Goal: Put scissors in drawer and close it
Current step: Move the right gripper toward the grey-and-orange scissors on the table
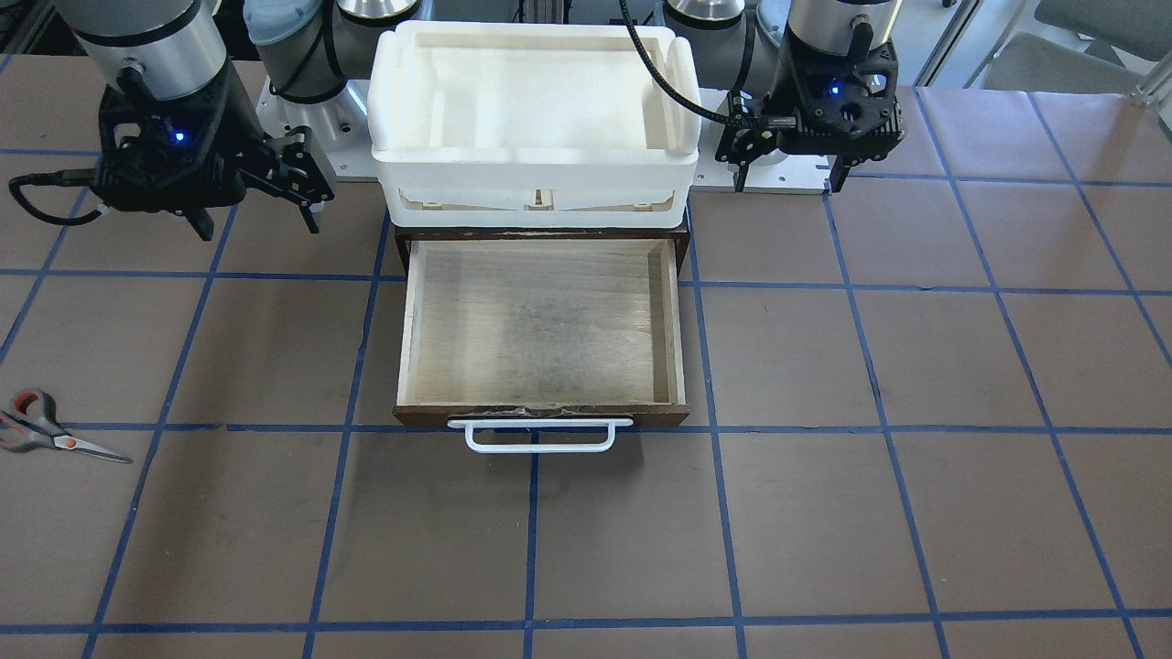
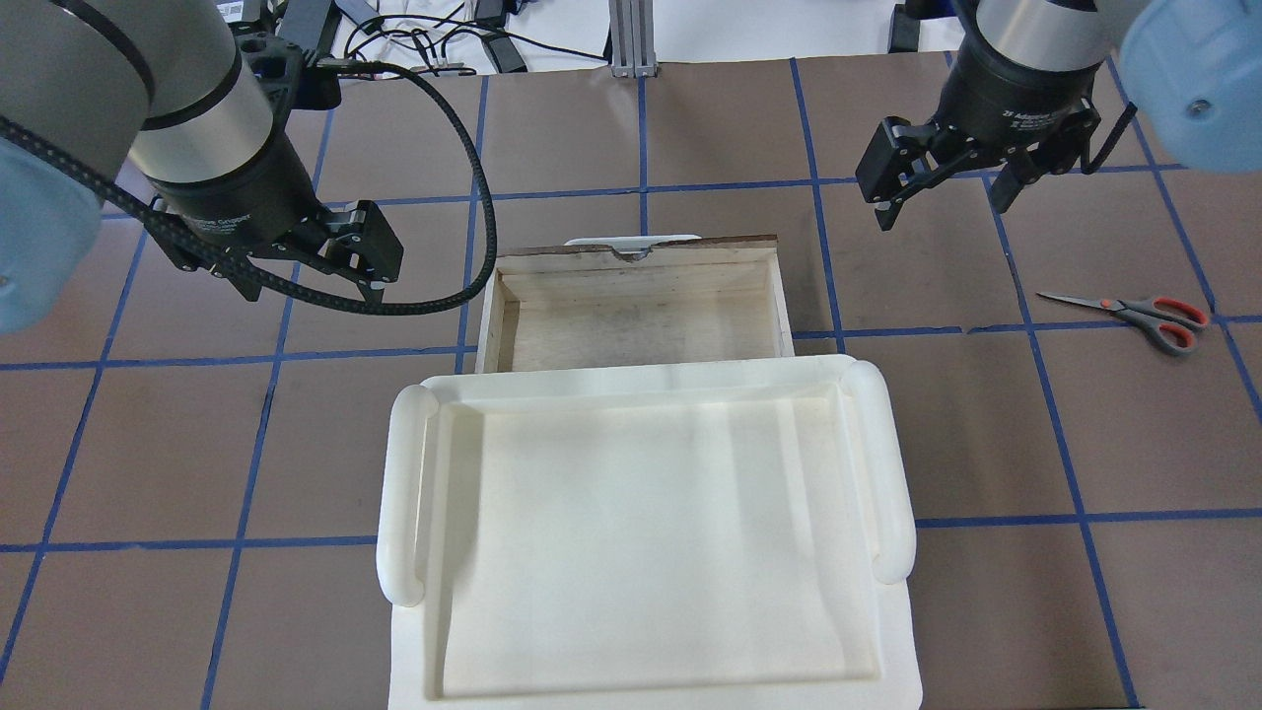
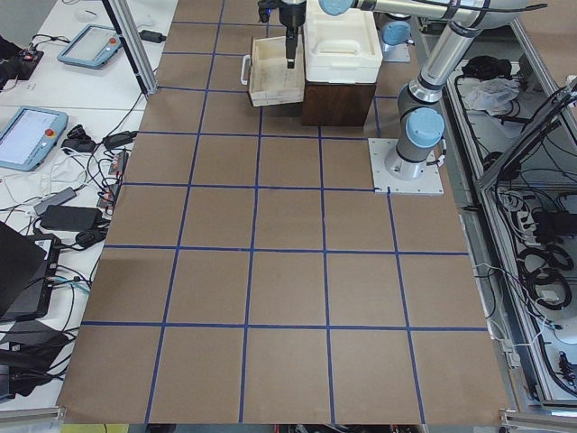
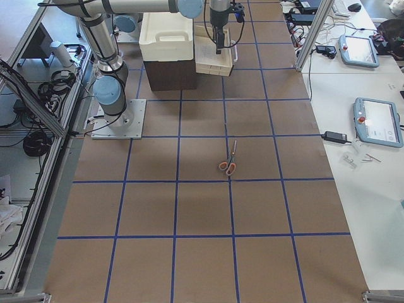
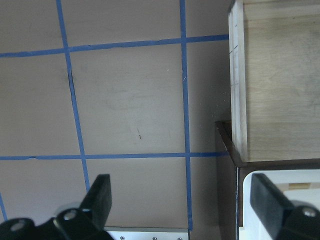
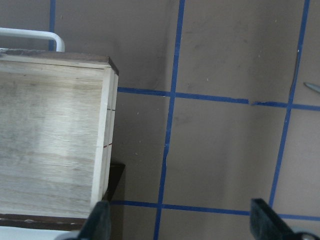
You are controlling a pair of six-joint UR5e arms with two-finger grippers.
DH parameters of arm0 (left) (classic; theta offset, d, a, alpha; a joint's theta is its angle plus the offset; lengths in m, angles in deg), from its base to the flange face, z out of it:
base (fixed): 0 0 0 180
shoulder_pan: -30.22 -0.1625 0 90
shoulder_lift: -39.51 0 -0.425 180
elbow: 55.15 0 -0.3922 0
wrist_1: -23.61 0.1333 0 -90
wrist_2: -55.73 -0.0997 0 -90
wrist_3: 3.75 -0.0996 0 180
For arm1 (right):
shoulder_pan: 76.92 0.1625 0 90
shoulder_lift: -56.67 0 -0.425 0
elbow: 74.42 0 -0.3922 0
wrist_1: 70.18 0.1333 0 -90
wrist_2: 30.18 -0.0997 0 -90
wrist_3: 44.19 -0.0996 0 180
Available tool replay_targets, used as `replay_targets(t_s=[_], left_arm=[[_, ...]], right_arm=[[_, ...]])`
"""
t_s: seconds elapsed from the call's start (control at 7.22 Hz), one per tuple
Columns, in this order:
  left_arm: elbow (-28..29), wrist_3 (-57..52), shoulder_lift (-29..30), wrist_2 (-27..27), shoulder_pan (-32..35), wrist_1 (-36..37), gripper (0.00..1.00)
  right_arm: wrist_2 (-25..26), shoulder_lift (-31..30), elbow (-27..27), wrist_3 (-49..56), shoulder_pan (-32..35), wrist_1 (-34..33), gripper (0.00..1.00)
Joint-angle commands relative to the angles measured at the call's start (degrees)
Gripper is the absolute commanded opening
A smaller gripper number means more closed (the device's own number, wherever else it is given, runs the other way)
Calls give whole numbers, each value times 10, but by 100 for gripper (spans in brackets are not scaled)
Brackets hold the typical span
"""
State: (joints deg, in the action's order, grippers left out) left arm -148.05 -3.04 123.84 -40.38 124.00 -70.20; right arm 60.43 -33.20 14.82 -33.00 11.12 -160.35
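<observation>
White tray (image 1: 536, 174) atop cabinet (image 3: 338, 104) | drawer (image 1: 540, 320) open | scissors (image 1: 46, 435) well apart

white plastic tray (image 2: 404, 493) sits on top of the dark brown cabinet (image 3: 338, 104), nothing in it. table (image 1: 916, 513) is covered in brown paper with a blue tape grid (image 1: 531, 549). bench in front of the robot: two teach pendants (image 3: 90, 45) (image 3: 32, 135), loose cables (image 3: 81, 194), a dark laptop (image 3: 22, 271), an aluminium post (image 3: 131, 41).
</observation>
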Motion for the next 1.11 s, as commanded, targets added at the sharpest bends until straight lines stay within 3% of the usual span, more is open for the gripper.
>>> replay_targets(t_s=[0.0,0.28,0.97], left_arm=[[0,-2,2,1,0,-1,100],[0,-2,-1,0,0,-1,100],[0,-1,2,-1,-3,6,100]], right_arm=[[-3,20,15,140,-92,-17,99],[-2,86,16,338,-166,-100,99],[4,227,16,627,-276,-206,100]])
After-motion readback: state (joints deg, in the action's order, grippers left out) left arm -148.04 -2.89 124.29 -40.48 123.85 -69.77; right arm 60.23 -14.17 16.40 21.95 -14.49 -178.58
